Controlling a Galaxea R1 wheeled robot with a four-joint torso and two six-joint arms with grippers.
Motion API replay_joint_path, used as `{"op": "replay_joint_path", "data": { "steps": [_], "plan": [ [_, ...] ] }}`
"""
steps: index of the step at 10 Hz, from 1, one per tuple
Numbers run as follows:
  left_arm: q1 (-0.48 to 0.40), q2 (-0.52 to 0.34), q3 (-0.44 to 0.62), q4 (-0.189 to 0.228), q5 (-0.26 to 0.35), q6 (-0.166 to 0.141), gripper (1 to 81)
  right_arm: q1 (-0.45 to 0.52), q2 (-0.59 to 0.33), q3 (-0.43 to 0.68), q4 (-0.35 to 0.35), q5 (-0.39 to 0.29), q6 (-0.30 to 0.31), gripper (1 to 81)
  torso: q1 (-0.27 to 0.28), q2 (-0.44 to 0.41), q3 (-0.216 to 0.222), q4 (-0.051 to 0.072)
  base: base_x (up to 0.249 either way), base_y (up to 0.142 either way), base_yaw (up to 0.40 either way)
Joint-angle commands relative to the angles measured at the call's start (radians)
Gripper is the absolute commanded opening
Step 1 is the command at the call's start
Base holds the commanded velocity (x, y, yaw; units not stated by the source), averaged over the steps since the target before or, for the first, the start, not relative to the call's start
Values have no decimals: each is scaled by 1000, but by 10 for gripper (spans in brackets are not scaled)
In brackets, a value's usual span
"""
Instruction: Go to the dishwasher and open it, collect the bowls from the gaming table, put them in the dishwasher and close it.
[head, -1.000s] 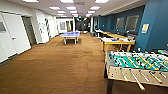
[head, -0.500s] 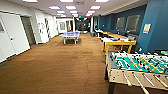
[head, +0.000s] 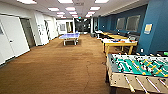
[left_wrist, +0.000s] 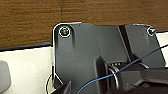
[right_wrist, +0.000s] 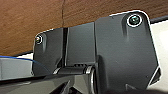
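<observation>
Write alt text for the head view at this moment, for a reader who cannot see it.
A long games room with a brown carpet stretches ahead, a table-football table with a green field close on the right. Beyond it a yellow wooden table stands by the blue wall, and a blue table-tennis table sits farther back. White doors line the left side.

Head camera high, facing down the hall, wrist cameras close above brown carpet (left_wrist: 30, 20)

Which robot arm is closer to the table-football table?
Right, most likely. The table-football table stands ahead on the robot's right, so the right arm is on its side and the left arm on the far side.
</observation>
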Motion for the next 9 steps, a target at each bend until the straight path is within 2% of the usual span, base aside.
{"op": "replay_joint_path", "data": {
  "steps": [1, 9],
  "plan": [
    [-51, -10, 0, -3, 44, 0, 811, 49, 9, 4, -12, -53, -2, 811, 0, 0, 0, 0, 190, 0, 0],
    [-44, -2, 0, -3, 44, 1, 811, 32, 17, 4, -14, -53, -1, 811, -1, 0, 0, 0, 196, 0, 0]
  ]
}}
